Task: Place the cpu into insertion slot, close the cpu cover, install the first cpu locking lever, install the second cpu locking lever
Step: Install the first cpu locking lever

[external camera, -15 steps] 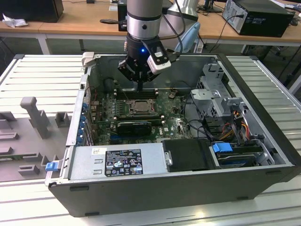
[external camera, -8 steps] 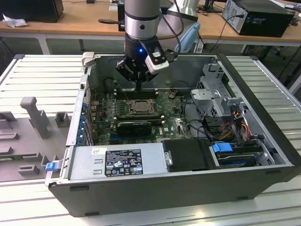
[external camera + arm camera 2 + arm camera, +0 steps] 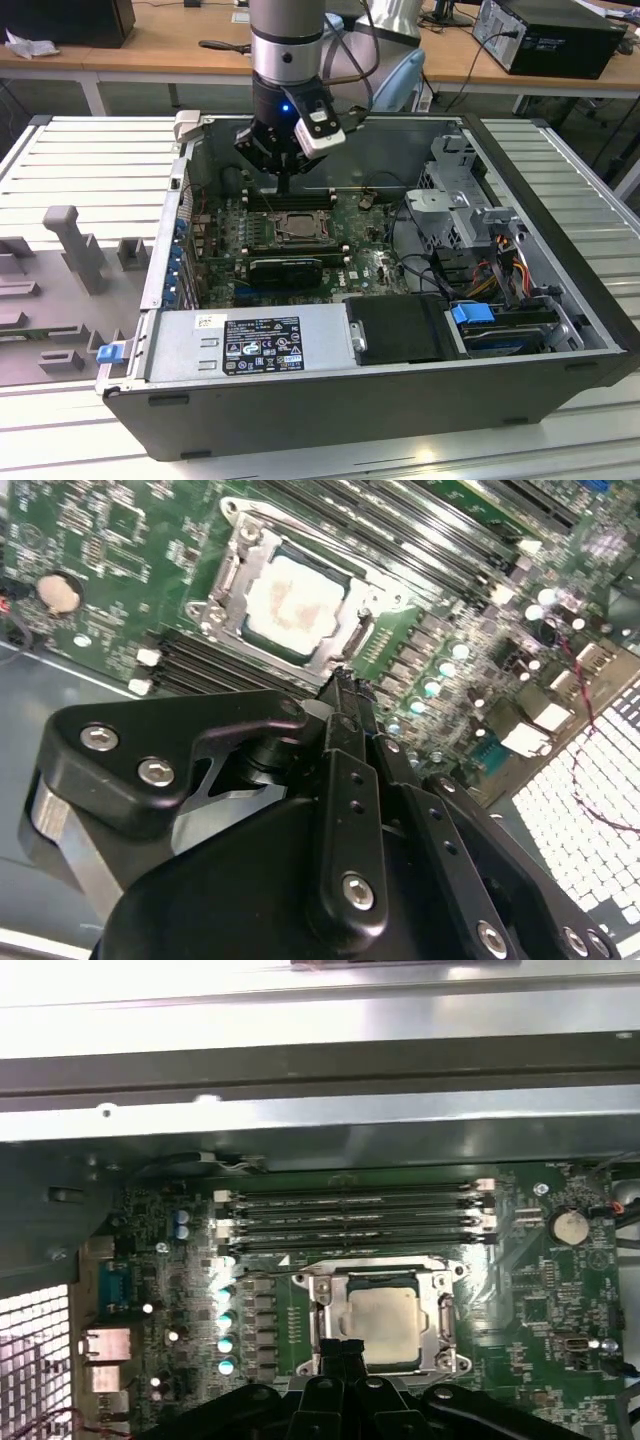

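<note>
The cpu (image 3: 385, 1320) (image 3: 295, 598), a silver-grey square with a smeared top, sits in the insertion slot (image 3: 298, 228) on the green motherboard. The cpu cover (image 3: 440, 1310) (image 3: 345, 630), a metal frame, lies flat around it. A thin lever wire (image 3: 270, 1276) runs along one side of the socket; whether it is latched I cannot tell. My gripper (image 3: 284, 188) (image 3: 340, 680) (image 3: 342, 1348) hangs just above the socket's edge, its black fingers pressed together with nothing between them.
Long black memory slots (image 3: 350, 1220) (image 3: 400, 540) flank the socket. A black expansion card (image 3: 285, 268) lies across the board. The power supply (image 3: 250, 345), drive cage (image 3: 450, 190) and cables (image 3: 490, 270) crowd the case. A coin battery (image 3: 570, 1225) sits nearby.
</note>
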